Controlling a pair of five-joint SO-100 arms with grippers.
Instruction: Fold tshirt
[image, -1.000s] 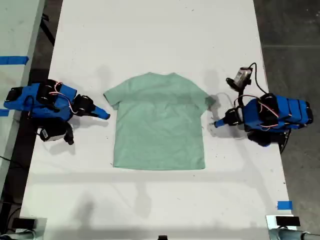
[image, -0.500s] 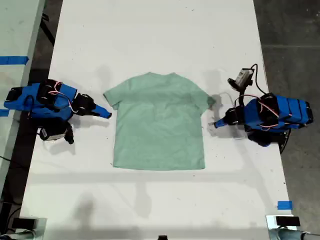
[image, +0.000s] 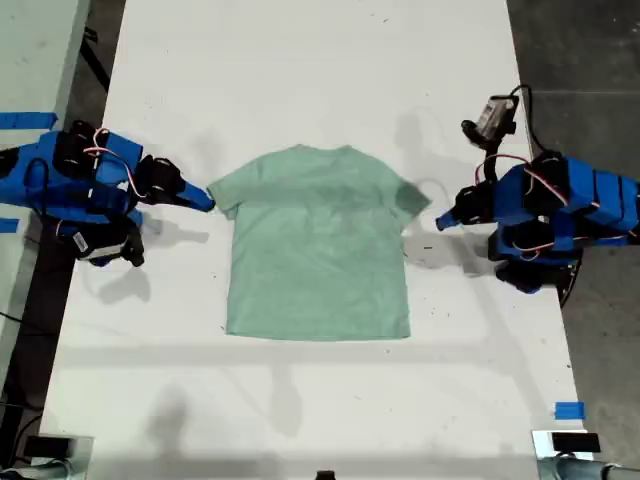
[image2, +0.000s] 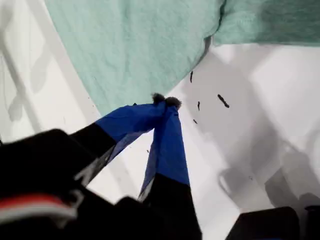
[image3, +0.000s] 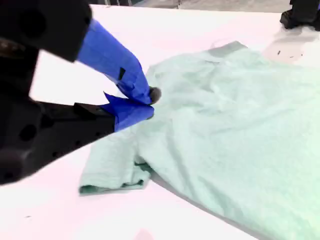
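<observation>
Both arms have swung since the earlier frame, so my first pincer (image: 440, 222) and my second pincer (image: 207, 202) now point at the sleeves rather than at the sides of the body. The tshirt (image: 320, 250) lies flat and unfolded on the white desk (image: 300, 80) between the two pincers, one sleeve edge just ahead of each tip. Each pincer has its jaws together and seems to hold no cloth, so I judge the fold has not begun and both must part before gripping the sleeves.
</observation>
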